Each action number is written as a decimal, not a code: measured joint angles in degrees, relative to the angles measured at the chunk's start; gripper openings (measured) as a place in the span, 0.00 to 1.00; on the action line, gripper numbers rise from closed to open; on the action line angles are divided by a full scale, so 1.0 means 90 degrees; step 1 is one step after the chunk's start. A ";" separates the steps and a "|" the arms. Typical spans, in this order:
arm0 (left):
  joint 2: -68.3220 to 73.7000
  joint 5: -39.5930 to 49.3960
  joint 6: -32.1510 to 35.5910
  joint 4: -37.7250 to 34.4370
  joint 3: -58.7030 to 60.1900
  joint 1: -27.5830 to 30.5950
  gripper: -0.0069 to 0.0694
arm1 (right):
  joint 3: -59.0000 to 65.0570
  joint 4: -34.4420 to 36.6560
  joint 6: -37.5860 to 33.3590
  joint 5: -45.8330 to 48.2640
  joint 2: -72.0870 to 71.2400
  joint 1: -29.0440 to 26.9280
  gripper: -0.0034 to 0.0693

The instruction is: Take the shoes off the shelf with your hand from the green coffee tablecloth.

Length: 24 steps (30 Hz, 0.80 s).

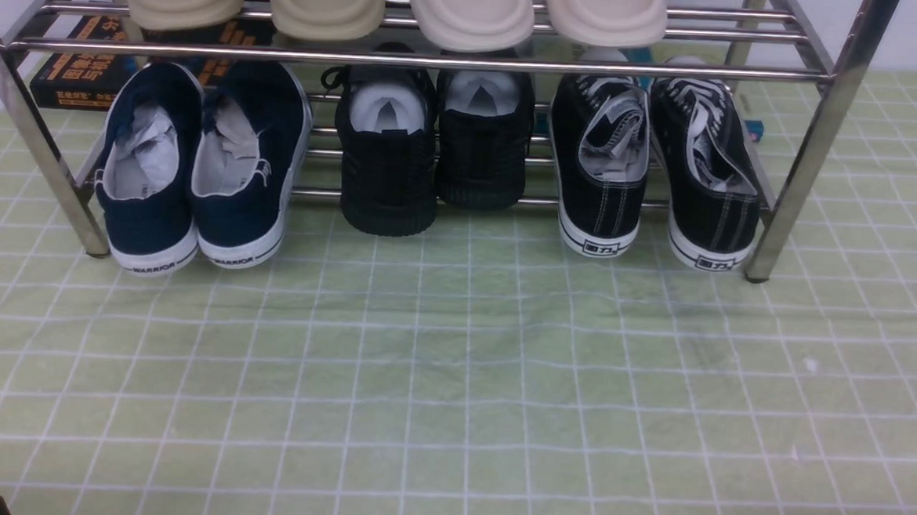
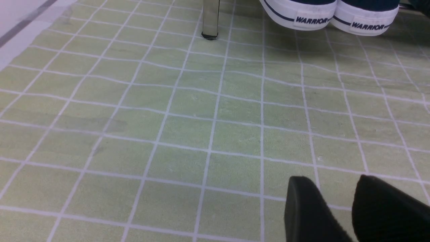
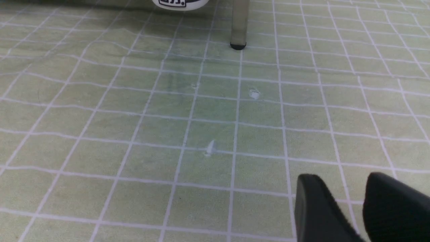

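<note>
1. The left gripper [image 2: 336, 190] ends in two thick, matte black fingers [image 2: 309, 211] with blunt, rounded tips and a faintly grainy edge.
2. The right gripper [image 3: 339, 186] is its twin, with two matte black fingers [image 3: 319, 215]. They are round-tipped, and one has fine ridging along its inner edge.
</note>
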 joint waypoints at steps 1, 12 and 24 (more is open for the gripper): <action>0.0000 0.0000 0.0000 0.0000 0.0000 0.0000 0.41 | 0.0000 0.0195 0.0133 -0.0065 0.0000 0.0000 0.38; 0.0000 0.0000 0.0000 0.0000 0.0000 0.0000 0.41 | 0.0068 0.3913 0.2166 -0.1385 0.0000 0.0000 0.38; 0.0000 0.0000 0.0000 0.0000 0.0000 0.0000 0.41 | -0.0044 0.4350 0.1972 -0.1502 0.0000 0.0000 0.38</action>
